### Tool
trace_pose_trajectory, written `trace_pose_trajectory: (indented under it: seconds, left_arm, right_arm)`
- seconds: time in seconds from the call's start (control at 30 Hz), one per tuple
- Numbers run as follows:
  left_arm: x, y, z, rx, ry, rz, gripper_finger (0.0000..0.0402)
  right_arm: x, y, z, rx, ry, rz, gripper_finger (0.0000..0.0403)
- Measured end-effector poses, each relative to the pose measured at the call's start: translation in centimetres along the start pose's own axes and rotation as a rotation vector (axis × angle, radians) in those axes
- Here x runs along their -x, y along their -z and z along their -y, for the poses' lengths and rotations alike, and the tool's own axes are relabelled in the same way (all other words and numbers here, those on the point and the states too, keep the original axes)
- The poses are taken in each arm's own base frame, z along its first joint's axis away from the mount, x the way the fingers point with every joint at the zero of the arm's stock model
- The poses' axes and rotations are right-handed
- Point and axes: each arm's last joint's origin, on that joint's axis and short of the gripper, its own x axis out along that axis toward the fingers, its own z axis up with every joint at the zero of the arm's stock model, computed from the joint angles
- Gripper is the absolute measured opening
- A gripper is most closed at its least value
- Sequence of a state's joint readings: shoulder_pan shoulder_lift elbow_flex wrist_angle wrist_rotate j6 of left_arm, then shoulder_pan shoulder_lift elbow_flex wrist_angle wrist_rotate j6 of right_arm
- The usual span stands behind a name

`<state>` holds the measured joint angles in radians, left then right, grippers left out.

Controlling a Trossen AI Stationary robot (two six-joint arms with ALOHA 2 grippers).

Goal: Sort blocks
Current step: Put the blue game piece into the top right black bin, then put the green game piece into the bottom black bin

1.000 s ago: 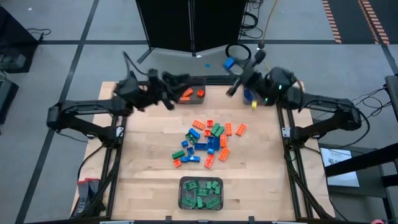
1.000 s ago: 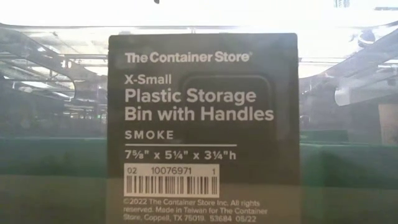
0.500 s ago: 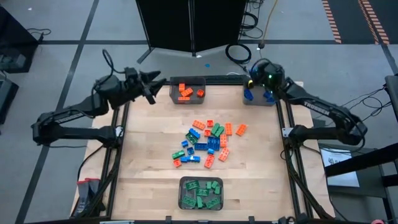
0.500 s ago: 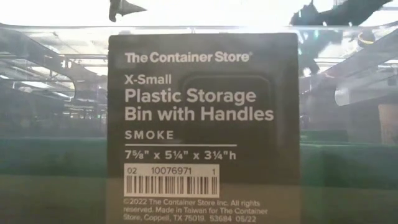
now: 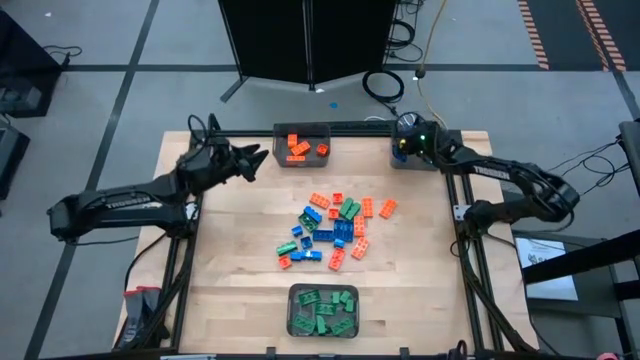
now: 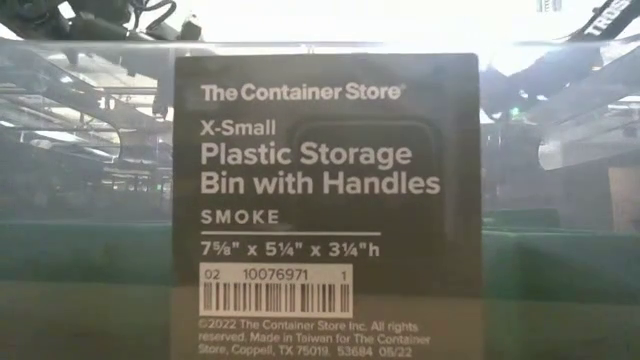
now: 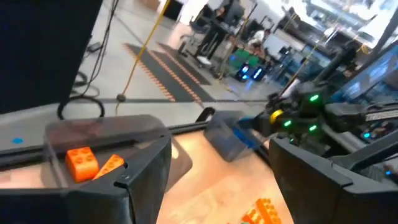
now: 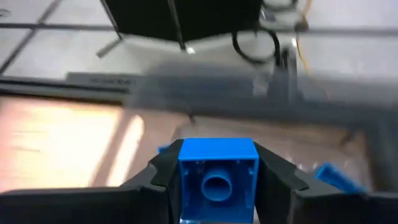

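A loose heap of orange, green and blue blocks (image 5: 335,228) lies on the wooden table's middle. My right gripper (image 5: 404,150) hangs over the grey bin at the far right (image 5: 432,160), shut on a blue block (image 8: 217,177). My left gripper (image 5: 255,158) stands open, with nothing between its fingers (image 7: 143,171), just left of the far bin with orange blocks (image 5: 302,146). That bin and its orange blocks (image 7: 84,163) also show in the left wrist view. My right gripper pinches the blue block by two opposite sides (image 8: 185,180), one finger on each. The block's hollow underside (image 8: 217,185) faces the wrist camera. The fingers slant down from the table's right. The block is lifted clear, above the far right bin.
A third grey bin (image 5: 323,310) with green blocks stands at the near edge, and its label (image 6: 325,200) fills the low view. Another blue block (image 8: 329,174) lies in the far right bin. Bare wood lies left and right of the heap.
My left gripper has drawn back from over the orange bin toward the table's left and sunk, still open. My right gripper has come down over the far right bin while rolling, with the blue block still in its fingers.
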<state>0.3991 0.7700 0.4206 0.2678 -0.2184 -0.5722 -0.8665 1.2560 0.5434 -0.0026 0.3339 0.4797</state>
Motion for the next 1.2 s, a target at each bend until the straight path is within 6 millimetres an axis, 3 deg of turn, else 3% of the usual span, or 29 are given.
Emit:
trace_pose_trajectory:
  seconds: [0.23, 0.47, 0.6, 0.77, 0.9, 1.07, 1.2]
  left_arm:
    - [0.0, 0.3, -0.2, 0.025, 0.002, 0.003, 0.0269]
    - [0.1, 0.3, -0.1, 0.025, 0.03, -0.014, 0.0269]
    - [0.1, 0.3, 0.0, 0.025, 0.056, -0.029, 0.0269]
    - [0.3, 0.4, 0.3, 0.027, 0.154, -0.082, 0.027]
    - [0.4, 0.5, 0.5, 0.026, 0.203, -0.111, 0.027]
    - [0.5, 0.8, 1.0, 0.022, 0.249, -0.142, 0.027]
    - [0.8, 1.3, 1.6, -0.004, 0.311, -0.191, 0.027]
  right_arm:
    - [-2.2, 1.5, -0.1, -0.061, -0.015, -0.114, 0.013]
    - [-2.3, 0.3, -0.7, -0.063, -0.046, -0.092, 0.0311]
    - [-1.8, -2.3, -1.9, -0.041, -0.145, -0.096, 0.0351]
    - [1.5, -7.6, -5.7, 0.112, -0.55, -0.015, 0.0341]
    - [5.5, -9.6, -9.5, 0.272, -0.845, 0.022, 0.0338]
    - [9.0, -7.1, -13.8, 0.576, -1.01, 0.047, 0.0338]
    - [9.9, -3.5, -16.4, 0.78, -1.026, 0.008, 0.0338]
